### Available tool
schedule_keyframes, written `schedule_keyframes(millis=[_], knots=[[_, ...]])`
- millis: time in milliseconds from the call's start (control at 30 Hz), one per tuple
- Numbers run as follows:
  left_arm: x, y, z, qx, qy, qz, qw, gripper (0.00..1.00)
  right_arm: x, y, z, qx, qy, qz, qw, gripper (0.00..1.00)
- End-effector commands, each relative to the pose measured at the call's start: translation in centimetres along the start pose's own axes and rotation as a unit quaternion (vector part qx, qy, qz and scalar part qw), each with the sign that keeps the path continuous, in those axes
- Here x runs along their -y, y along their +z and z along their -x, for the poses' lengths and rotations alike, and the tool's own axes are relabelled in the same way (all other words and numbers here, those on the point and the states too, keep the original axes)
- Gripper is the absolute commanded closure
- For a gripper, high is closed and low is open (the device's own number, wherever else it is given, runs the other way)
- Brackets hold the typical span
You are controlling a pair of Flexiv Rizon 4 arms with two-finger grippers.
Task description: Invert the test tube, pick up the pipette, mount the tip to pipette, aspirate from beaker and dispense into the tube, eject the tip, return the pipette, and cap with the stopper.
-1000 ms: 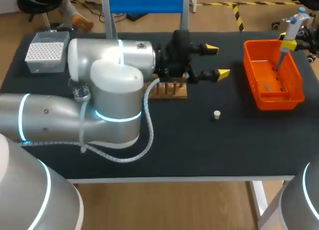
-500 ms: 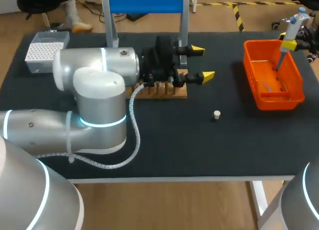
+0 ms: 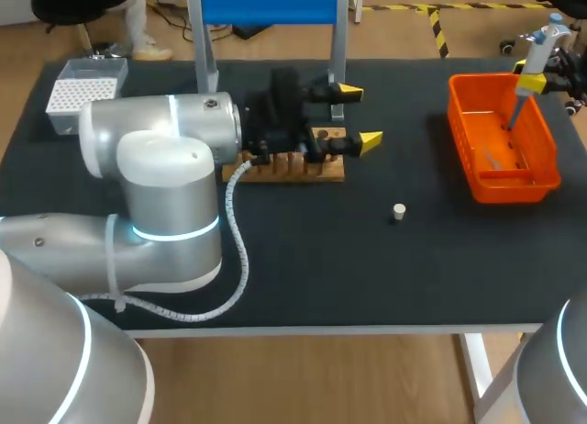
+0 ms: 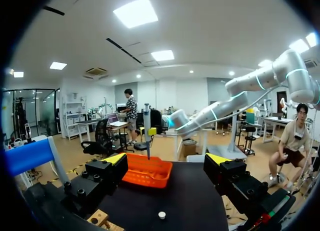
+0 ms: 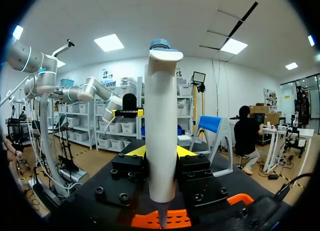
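Observation:
My left gripper [image 3: 359, 117] stands open over the right end of the wooden tube rack [image 3: 286, 167], nothing between its fingers. Its body hides part of the rack, and I see no test tube or beaker. In the left wrist view that gripper [image 4: 167, 160] looks past a rack corner [image 4: 99, 218] at the white stopper [image 4: 161, 215] and the orange basket [image 4: 147, 172]. The stopper [image 3: 398, 210] lies alone on the black table. My right gripper [image 3: 532, 78] is shut on the white pipette [image 3: 538, 55], held upright above the basket [image 3: 500, 181]. Seen from the right wrist, the pipette [image 5: 161, 141] fills the gap between the fingers of the right gripper [image 5: 161, 152].
A tip box [image 3: 83, 94] sits at the table's back left. A stand with a blue bar [image 3: 266, 4] rises behind the rack. My bulky left arm [image 3: 170, 213] covers the table's left half. The orange basket's rim [image 5: 175, 220] shows below the pipette.
My left arm has drawn back to the left, carrying its open gripper closer over the rack. The right arm and the pipette have kept still.

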State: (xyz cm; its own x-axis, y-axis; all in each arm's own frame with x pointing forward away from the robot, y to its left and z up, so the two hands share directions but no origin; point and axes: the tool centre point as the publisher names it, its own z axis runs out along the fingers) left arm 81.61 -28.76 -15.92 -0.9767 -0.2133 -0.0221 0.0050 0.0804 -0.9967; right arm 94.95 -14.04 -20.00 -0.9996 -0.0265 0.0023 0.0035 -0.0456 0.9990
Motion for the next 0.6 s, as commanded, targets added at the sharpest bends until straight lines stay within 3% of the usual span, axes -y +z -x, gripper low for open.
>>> schedule_keyframes(millis=[33,600], knots=[[0.19,-0.93,-0.27,0.003,0.0,0.0,1.0,0.0,-0.05,-0.07,0.08,-0.002,0.0,-0.001,1.0,1.0],[0.1,-1.4,-0.33,0.012,-0.01,0.004,1.0,0.0,-0.05,-0.07,0.08,-0.002,0.0,-0.001,1.0,1.0]])
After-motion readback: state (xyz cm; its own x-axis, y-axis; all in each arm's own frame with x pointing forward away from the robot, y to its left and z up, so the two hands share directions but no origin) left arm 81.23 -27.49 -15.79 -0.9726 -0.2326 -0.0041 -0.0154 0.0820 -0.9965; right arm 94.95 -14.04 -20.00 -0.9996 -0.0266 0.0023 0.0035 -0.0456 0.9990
